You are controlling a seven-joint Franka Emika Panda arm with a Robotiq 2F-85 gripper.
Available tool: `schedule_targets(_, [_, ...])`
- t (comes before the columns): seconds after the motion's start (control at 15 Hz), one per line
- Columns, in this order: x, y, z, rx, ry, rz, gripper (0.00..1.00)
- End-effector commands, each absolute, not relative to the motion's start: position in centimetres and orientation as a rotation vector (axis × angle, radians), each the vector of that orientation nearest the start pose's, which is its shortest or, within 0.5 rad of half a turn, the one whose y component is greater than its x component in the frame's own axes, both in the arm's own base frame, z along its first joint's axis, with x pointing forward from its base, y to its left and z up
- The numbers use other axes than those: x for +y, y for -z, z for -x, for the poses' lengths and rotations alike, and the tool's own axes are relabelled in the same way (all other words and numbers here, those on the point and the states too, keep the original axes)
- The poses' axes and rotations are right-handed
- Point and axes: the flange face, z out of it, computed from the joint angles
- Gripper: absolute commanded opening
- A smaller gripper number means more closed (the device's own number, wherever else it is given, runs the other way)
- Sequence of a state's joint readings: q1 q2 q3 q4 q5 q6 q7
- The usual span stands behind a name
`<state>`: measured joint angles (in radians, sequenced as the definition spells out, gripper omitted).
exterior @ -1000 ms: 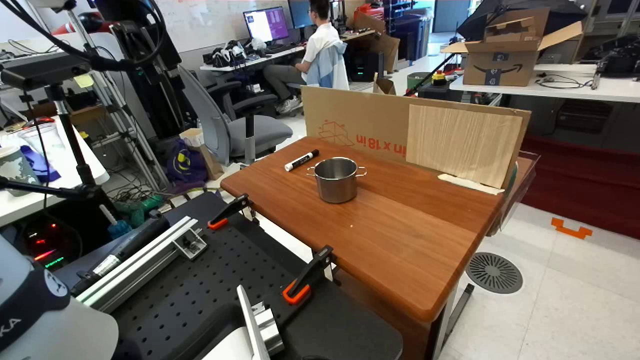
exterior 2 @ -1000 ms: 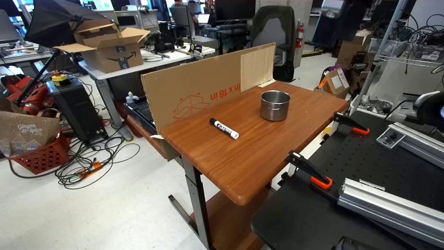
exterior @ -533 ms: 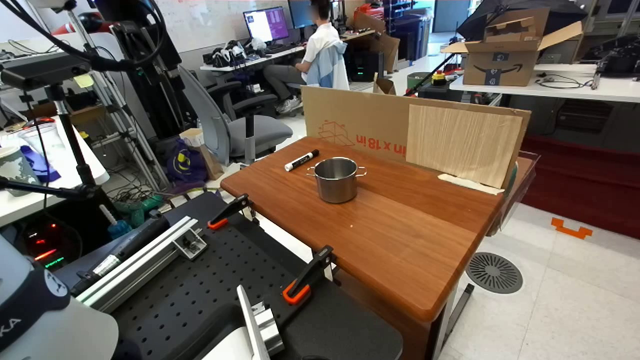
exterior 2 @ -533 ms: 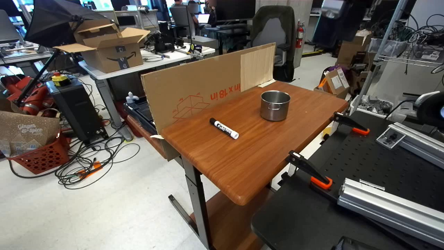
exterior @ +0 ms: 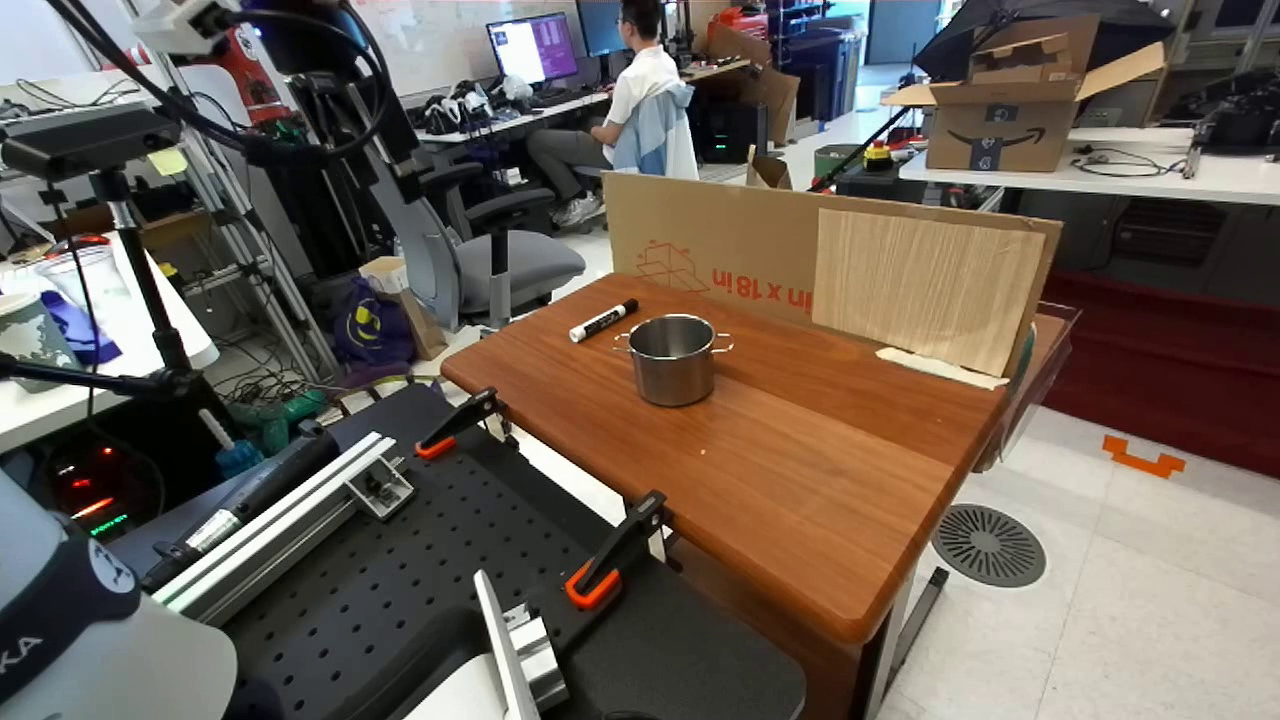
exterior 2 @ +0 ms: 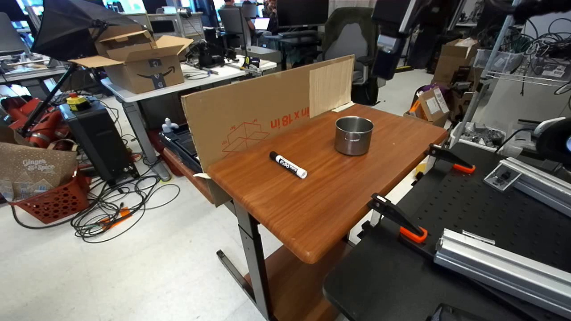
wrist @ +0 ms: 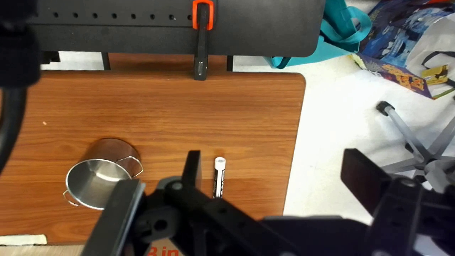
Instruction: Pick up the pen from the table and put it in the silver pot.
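Observation:
The pen, a white and black marker, lies on the reddish-brown table in both exterior views. The silver pot stands upright near it, with a small wire handle on each side. In the wrist view my gripper is open and empty, high above the table. The pen shows between the fingers, close to the left one; its lower end is hidden by the gripper. The pot is left of the gripper, partly covered by it.
A cardboard sheet stands along the table's far edge. Orange-and-black clamps grip the near edge beside a black perforated board. A grey chair stands beyond the table's end.
The arm's dark end has moved right and slightly down in an exterior view, and left in an exterior view, closer to the table. The pen and the pot have not moved.

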<state>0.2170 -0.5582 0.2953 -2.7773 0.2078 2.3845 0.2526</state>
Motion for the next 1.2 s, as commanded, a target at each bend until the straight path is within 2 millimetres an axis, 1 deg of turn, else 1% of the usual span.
schedule_targets(0.0, [16.5,-35.9,-35.5,-0.125,0.218,3.088,1.00])
schedule_targets(0.2, [15.8,-33.6,-38.8,-0.107,0.181,3.093,1.00])
schedule_targets(0.47, [16.5,-31.2,-43.2,-0.127,0.144,3.089,1.00])
schedule_targets(0.67, [17.2,-28.8,-46.3,-0.159,0.135,3.059,1.00])
schedule_targets(0.73, [17.5,-28.2,-47.2,-0.165,0.126,3.056,1.00])
schedule_targets(0.87, [17.4,-26.4,-48.7,-0.172,0.103,3.048,1.00])
schedule_targets(1.13, [16.6,-23.6,-51.2,-0.160,0.058,3.046,1.00])
